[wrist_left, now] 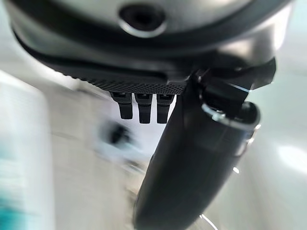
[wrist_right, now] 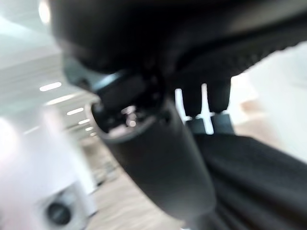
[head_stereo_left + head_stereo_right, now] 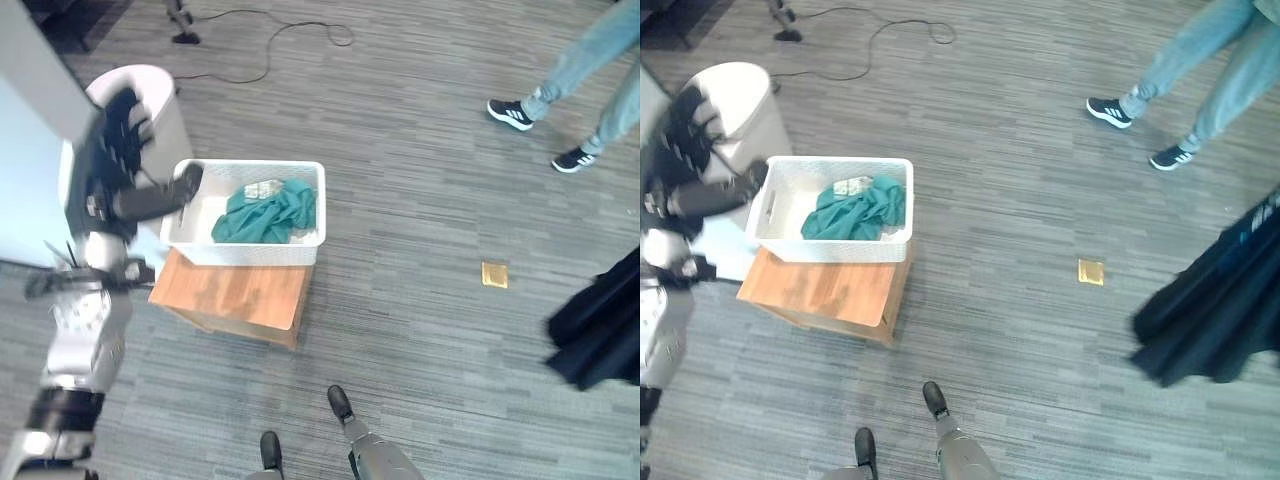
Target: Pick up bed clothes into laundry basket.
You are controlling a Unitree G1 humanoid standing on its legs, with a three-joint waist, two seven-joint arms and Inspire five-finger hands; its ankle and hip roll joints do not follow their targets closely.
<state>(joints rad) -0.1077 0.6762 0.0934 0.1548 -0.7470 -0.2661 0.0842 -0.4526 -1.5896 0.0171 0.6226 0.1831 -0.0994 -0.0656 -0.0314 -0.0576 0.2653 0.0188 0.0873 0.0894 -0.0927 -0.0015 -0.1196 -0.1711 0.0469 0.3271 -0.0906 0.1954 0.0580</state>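
The left robot hand (image 3: pixel 125 150) hangs released, empty, at nine o'clock of the laundry basket (image 3: pixel 250 247); a careless swing could knock it off the bench (image 3: pixel 235 300). The right robot hand grips the dark cloth.

Left hand (image 1: pixel 192 158), fingers straight

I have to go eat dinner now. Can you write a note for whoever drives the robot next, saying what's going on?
Left hand: raised beside the white laundry basket, fingers relaxed, holding nothing.
Right hand: fingers curled on the dark cloth, held up at the robot's right.
Done: teal cloth already lies in the basket, which sits on a small wooden table.
Left: carry the dark cloth over and drop it in.
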